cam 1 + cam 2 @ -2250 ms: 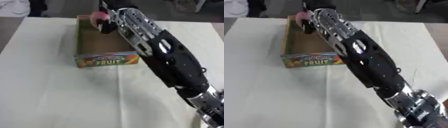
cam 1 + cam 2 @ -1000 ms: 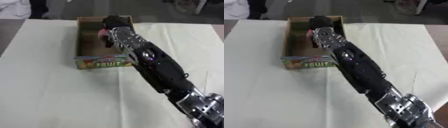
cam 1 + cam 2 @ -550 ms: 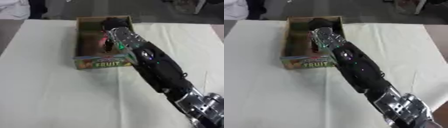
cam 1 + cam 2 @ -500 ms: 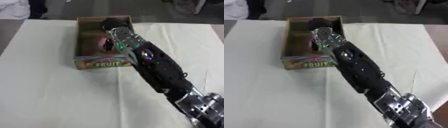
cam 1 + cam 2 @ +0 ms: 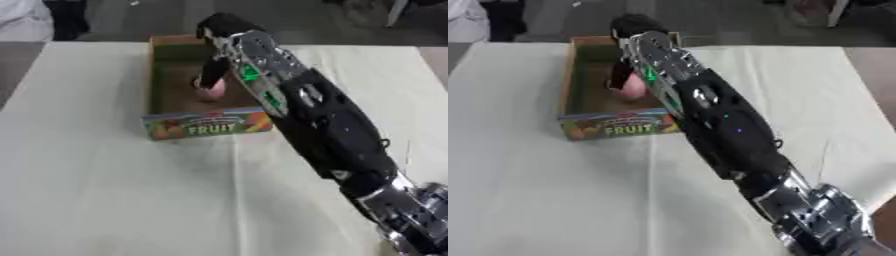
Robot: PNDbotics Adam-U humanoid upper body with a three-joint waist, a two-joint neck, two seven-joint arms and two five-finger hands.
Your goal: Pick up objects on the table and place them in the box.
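right hand (image 5: 213, 70) reaching from near right into cardboard fruit box (image 5: 160, 80) at far left of table (image 5: 105, 190); fingers pointing down on pink object (image 5: 210, 90) inside box, grip unclear; release probably done; left hand unseen

The right hand (image 5: 213, 70) half hides a pink thing (image 5: 210, 90), too blurred to identify.
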